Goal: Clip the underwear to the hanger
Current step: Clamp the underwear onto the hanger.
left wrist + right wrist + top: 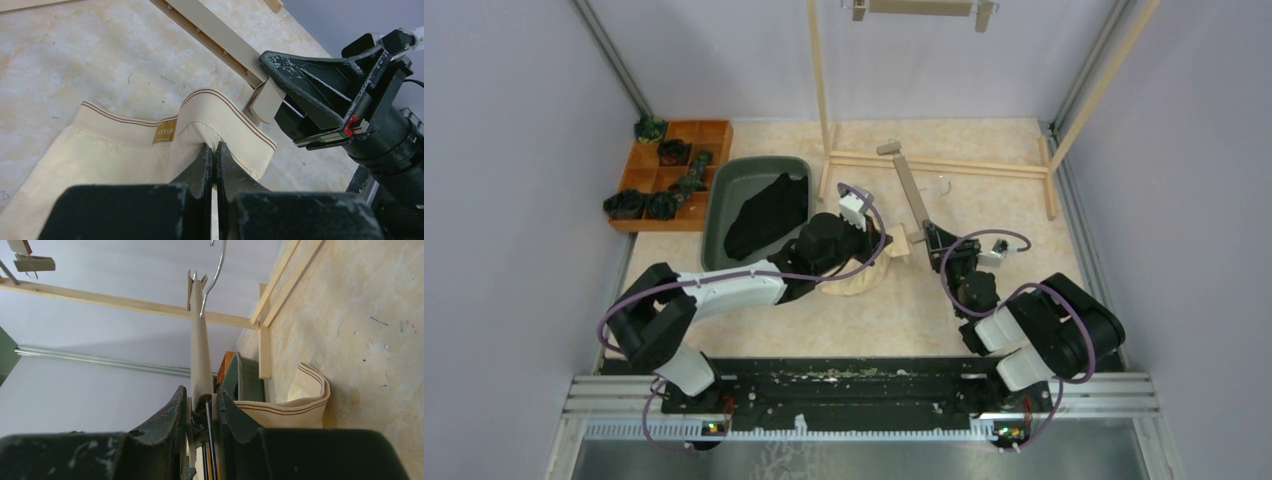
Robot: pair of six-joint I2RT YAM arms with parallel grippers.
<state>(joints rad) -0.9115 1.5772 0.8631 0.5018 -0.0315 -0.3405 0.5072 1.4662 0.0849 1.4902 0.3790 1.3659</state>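
The cream-yellow underwear [852, 283] is held up over the table at the centre. My left gripper [214, 148] is shut on its striped waistband [235, 117]. The wooden hanger [911, 192] is held slanted over the table, and its end clip [265, 100] stands right next to the raised waistband. My right gripper [202, 401] is shut on that clip, pressing its two wings. The hanger bar [199, 340] and its wire hook [218, 267] point away from the right gripper. The cream waistband [295, 407] curls just to the right of its fingers. The black underwear [767, 213] lies in the green bin [724, 200].
A wooden compartment tray [714, 135] with dark items sits at the far left. A wooden rack frame [944, 163] stands at the back, with another clip hanger [919, 8] hung on it. The two grippers [904, 248] nearly meet at the table's centre.
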